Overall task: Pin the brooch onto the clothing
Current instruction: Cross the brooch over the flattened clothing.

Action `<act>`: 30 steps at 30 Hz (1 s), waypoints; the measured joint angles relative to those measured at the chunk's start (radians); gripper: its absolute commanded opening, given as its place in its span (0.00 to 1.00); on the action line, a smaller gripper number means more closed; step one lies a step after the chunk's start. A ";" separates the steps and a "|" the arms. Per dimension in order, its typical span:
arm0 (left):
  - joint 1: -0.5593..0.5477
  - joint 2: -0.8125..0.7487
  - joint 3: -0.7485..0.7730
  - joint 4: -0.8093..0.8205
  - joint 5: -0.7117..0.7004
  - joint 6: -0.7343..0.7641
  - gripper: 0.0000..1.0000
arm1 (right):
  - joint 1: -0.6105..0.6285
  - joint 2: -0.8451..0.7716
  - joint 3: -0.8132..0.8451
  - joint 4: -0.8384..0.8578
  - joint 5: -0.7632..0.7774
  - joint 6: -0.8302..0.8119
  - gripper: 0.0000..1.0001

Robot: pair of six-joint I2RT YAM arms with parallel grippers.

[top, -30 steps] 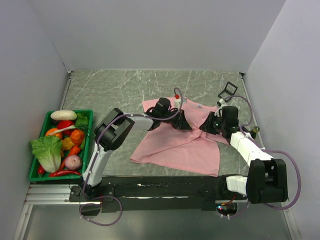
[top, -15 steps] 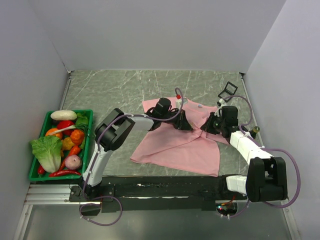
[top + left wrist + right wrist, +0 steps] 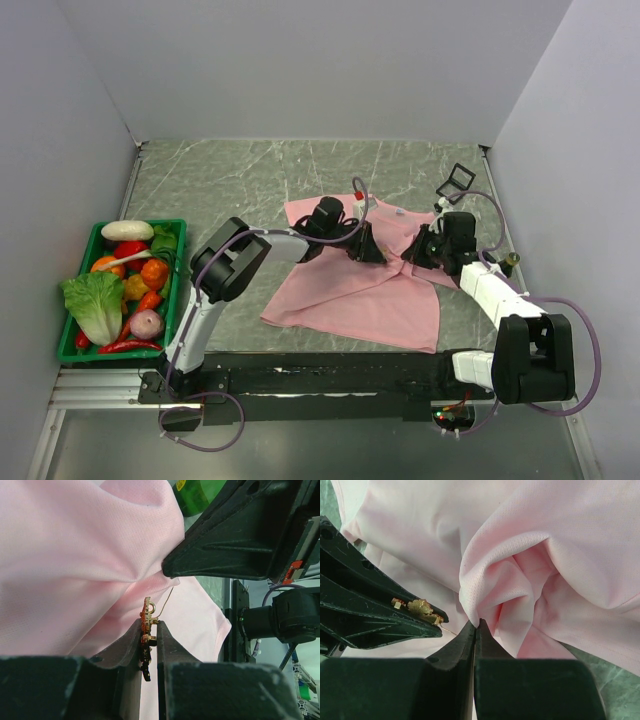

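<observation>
Vegetables fill a green basket (image 3: 181,285) at the left edge of the table (image 3: 230,180), with a lettuce (image 3: 95,305) at its near end and a round orange fruit (image 3: 154,272) among the rest. To its right the left arm reaches out over the pink T-shirt (image 3: 350,290), which lies rumpled on the table's right half. The left hand (image 3: 150,627) is closed on the brooch (image 3: 145,625), held edge-on between the two fingers, red on one face and gold on the back. A thin gold pin (image 3: 167,597) sticks out of it toward the fabric. From the right wrist the brooch (image 3: 420,607) shows its gold back at the tip of the left hand (image 3: 427,616), just beside a raised bunch of the T-shirt (image 3: 570,540). The right hand (image 3: 474,627) is closed tight, pinching a fold of that bunch at its fingertips. The two hands nearly meet over the shirt's middle, the left hand (image 3: 370,248) just left of the right hand (image 3: 415,255). Farther right, near the table's back corner, stands a small black wire frame (image 3: 458,182).
</observation>
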 measured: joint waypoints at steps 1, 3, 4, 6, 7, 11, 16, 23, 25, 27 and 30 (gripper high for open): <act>0.000 0.001 0.002 -0.005 0.000 0.002 0.01 | 0.000 0.000 0.000 0.000 0.000 0.000 0.00; -0.002 0.004 0.009 -0.014 -0.001 0.007 0.01 | 0.000 0.000 0.000 0.000 0.000 0.000 0.00; -0.002 0.006 0.011 -0.016 -0.001 0.008 0.01 | 0.000 -0.001 0.000 0.000 0.000 0.000 0.00; -0.003 0.010 0.014 -0.020 -0.002 0.011 0.01 | 0.000 -0.001 0.000 0.000 0.000 0.000 0.00; -0.004 0.011 0.014 -0.021 -0.003 0.015 0.01 | 0.000 -0.001 0.000 0.000 0.000 0.000 0.00; -0.006 0.015 0.023 -0.037 -0.011 0.021 0.01 | 0.000 -0.001 0.000 0.000 -0.001 0.000 0.00; -0.009 0.016 0.026 -0.039 -0.020 0.021 0.01 | 0.001 -0.001 0.000 0.000 -0.001 0.000 0.00; -0.012 0.034 0.054 -0.056 -0.027 0.023 0.01 | 0.008 -0.002 0.000 0.000 -0.004 0.000 0.00; -0.014 0.034 0.056 -0.064 -0.031 0.024 0.01 | 0.009 -0.002 0.000 0.000 -0.004 0.001 0.00; -0.015 0.034 0.058 -0.071 -0.037 0.025 0.01 | 0.010 -0.003 0.000 0.000 -0.005 0.001 0.00; -0.017 0.034 0.058 -0.073 -0.048 0.025 0.01 | 0.011 -0.004 0.000 0.000 -0.005 0.001 0.00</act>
